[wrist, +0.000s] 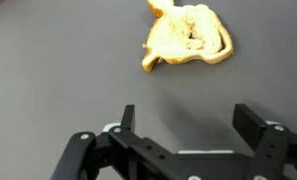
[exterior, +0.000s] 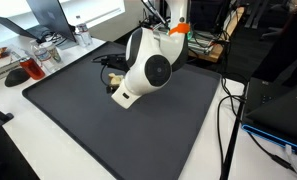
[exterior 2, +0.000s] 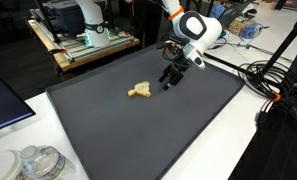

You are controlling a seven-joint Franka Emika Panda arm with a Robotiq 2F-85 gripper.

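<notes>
Since the crumpled yellow thing looks limp and lies low on the dark mat, the likeliest trouble, as I judge it, is a closure that catches only a thin edge, or nothing at all. It could then slip out, fold, or be pushed along the mat. In the wrist view it sits beyond the fingertips, not between them, so a descent from this spot would probably land short of it. Going too low is a second risk: the tips could dig into the mat and drag or wrinkle it on the counter. The cables at the right edge lie well apart from the action and seem no threat.

The pincer is spread wide, its two fingers well apart, holding nothing and touching nothing that I can see. In an exterior view the pincer hangs just right of the crumpled yellow thing, near it but clear of it. That thing rests around the middle of the mat, slightly toward the far side. Whether the tips graze the mat I cannot tell.
</notes>
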